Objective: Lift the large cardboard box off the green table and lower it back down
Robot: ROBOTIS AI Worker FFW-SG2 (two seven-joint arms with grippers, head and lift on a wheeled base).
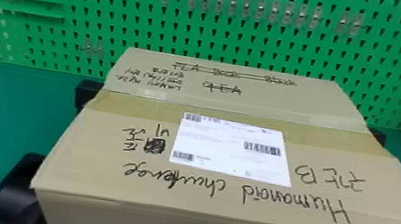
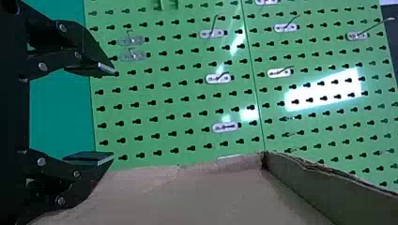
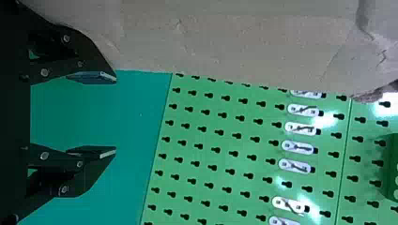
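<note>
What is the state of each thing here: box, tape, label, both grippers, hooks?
Box: top closed; whether it is lifted, cannot tell.
Tape: stuck across the top.
Label: lying flat on the top.
Left gripper: open, beside the box.
Right gripper: open, beside the box.
Hooks: fixed on the green board.

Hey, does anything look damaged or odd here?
The large tan cardboard box looks worn: its side is creased in the right wrist view, and some black handwriting on top is scribbled out.
</note>
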